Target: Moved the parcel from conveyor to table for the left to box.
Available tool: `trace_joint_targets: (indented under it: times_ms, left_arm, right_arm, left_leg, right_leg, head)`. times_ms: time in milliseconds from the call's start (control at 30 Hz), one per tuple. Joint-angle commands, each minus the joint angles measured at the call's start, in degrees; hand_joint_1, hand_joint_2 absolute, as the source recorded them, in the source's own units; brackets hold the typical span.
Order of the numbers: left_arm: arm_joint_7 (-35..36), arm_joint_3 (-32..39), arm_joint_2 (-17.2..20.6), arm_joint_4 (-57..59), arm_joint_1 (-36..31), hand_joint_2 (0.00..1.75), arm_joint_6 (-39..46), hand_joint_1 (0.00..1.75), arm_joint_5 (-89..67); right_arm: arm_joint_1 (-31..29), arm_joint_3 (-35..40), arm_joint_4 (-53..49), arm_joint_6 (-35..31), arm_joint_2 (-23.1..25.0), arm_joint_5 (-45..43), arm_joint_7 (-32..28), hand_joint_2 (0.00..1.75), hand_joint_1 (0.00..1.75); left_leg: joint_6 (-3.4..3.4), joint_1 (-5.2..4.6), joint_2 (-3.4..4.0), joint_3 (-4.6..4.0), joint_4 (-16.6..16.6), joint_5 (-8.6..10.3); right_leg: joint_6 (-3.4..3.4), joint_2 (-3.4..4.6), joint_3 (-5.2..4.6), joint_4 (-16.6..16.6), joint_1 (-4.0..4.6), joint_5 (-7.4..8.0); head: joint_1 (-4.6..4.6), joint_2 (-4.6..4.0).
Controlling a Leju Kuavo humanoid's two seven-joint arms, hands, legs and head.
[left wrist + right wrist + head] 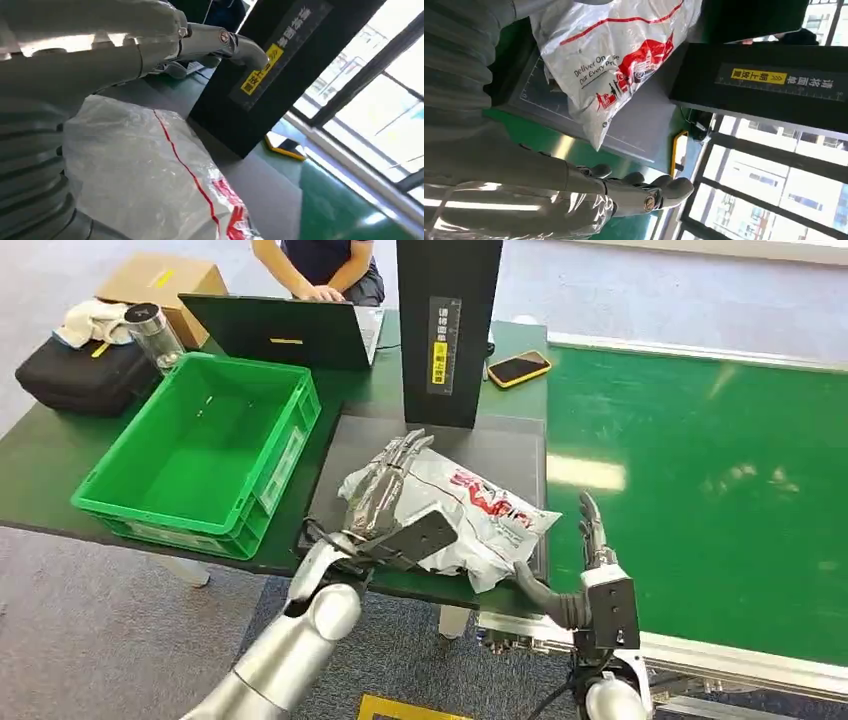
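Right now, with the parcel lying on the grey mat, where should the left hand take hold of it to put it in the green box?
Probably the bulging end of the parcel nearest the green box, coming from above. The left hand already lies on that end, and the soft bag lies flat on the grey mat, so fingers can gather its loose plastic. The right hand stands apart.

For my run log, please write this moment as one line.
parcel: on grey mat | left hand: flat on parcel | right hand: open, beside parcel | crate: empty
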Motion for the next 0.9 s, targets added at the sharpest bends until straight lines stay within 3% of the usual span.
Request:
trace_joint_targets:
  times_ms: [33, 267, 433, 767, 800, 833, 900]
  left_arm:
    - [7.0, -3.0, -2.3, 21.6, -9.7, 1.75, -2.6, 0.00, -2.5]
    - [14.4, -3.9, -1.8, 27.6, -9.9, 1.75, -13.4, 0.00, -5.4]
    - [18.4, -3.3, -1.2, 28.5, -9.2, 1.75, -15.6, 0.00, -6.2]
    - [19.0, -3.3, -0.4, 28.6, -8.2, 1.75, -19.2, 0.00, -6.7]
    - [18.9, -3.1, -0.3, 28.3, -8.0, 1.75, -18.2, 0.70, -6.6]
    - [18.8, -2.7, -0.2, 28.1, -7.8, 1.75, -17.7, 1.75, -6.4]
    - [17.9, -2.6, -0.2, 27.9, -7.8, 1.75, -17.7, 1.75, -6.4]
  right_arm:
    - [3.0, -4.3, -3.9, 0.1, 2.8, 0.0, 0.8, 1.75, 0.00]
    - [2.0, -4.3, -2.0, -0.3, 4.1, 1.0, 0.4, 1.75, 0.00]
    - [2.6, -4.6, -2.1, -0.8, 4.5, 1.1, 0.2, 1.75, 0.00]
    - [1.6, -4.2, -0.8, -0.6, 4.8, 1.3, 0.1, 1.75, 0.00]
    - [1.6, -4.2, -1.0, -0.6, 4.6, 1.3, 0.1, 1.75, 0.00]
    - [1.7, -4.3, -1.2, -0.6, 4.4, 1.3, 0.1, 1.75, 0.00]
    - [1.7, -4.4, -1.3, -0.7, 4.3, 1.2, 0.1, 1.75, 0.00]
  left_leg:
    - [-0.01, -0.01, -0.11, 0.23, -0.1, 0.00]
    - [-0.03, 0.01, 0.04, 0.29, -0.1, -0.04]
    - [-0.02, 0.01, 0.06, 0.24, -0.1, -0.04]
    - [-0.03, 0.00, 0.21, 0.62, -0.3, 0.02]
    - [-0.03, -0.01, 0.23, 0.71, -0.3, 0.03]
    - [-0.03, -0.02, 0.22, 0.76, -0.3, 0.04]
    - [-0.05, -0.02, 0.25, 0.85, -0.4, 0.04]
  right_leg:
    - [-0.06, -0.10, 0.26, -0.1, 0.00, -0.04]
    - [-0.09, 0.05, 0.26, -0.1, 0.02, -0.04]
    - [-0.06, 0.07, 0.22, -0.1, 0.02, -0.03]
    - [-0.10, 0.23, 0.55, -0.2, 0.01, 0.07]
    - [-0.11, 0.24, 0.63, -0.2, 0.00, 0.08]
    - [-0.11, 0.23, 0.70, -0.2, -0.01, 0.07]
    - [-0.13, 0.27, 0.78, -0.2, 0.00, 0.10]
  head:
    - [0.02, 0.02]
    - [0.02, 0.02]
    - [0.02, 0.00]
    - [0.02, 0.00]
    - [0.04, 0.02]
    - [0.02, 0.02]
    - [0.04, 0.00]
